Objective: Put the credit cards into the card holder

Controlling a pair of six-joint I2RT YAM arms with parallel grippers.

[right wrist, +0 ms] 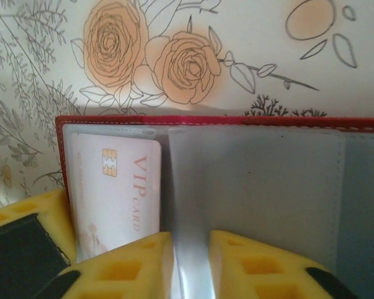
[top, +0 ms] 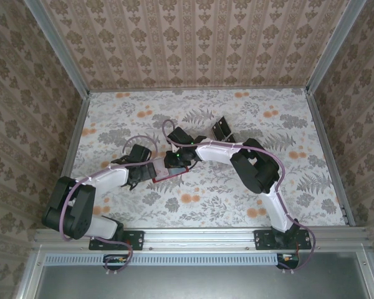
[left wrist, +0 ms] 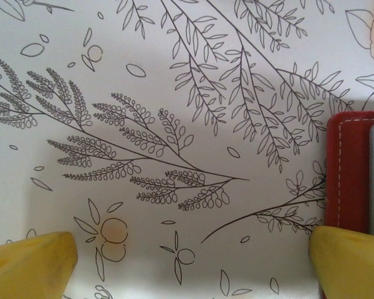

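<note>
Card holder is lying opened flat around the middle of the desk, between the two tools. Its red stitched leather-like rim is framing pale, cloudy plastic pockets, and lying spread like this is keeping the pocket mouths reachable from above. One credit card is sitting inside the leftmost pocket, so that one is looking done. It's pinkish-white, glossy and thin, with a gold chip and "VIP CARD" print, and its rounded corner is showing through the clear sleeve. Right tool is hovering low over the holder, its chunky yellow ribbed fingers standing a narrow gap apart. They're straddling the seam between the card's pocket and the next one. Nothing is clearly pinched between them, so I'm reading it as loose, not gripping. Left tool is spread fully wide and carrying nothing. One yellow fingertip is sitting at the holder's red corner, the other out over bare desk. It's probably bracing the holder against sliding, though contact is hard to confirm. Desk covering is looking matte and pale, printed with line-drawn ferns and orange roses. A dark rectangular thing is lying farther back, well apart from the holder, too small to identify. The other pockets are looking empty, so the task is looking only partly done.
</note>
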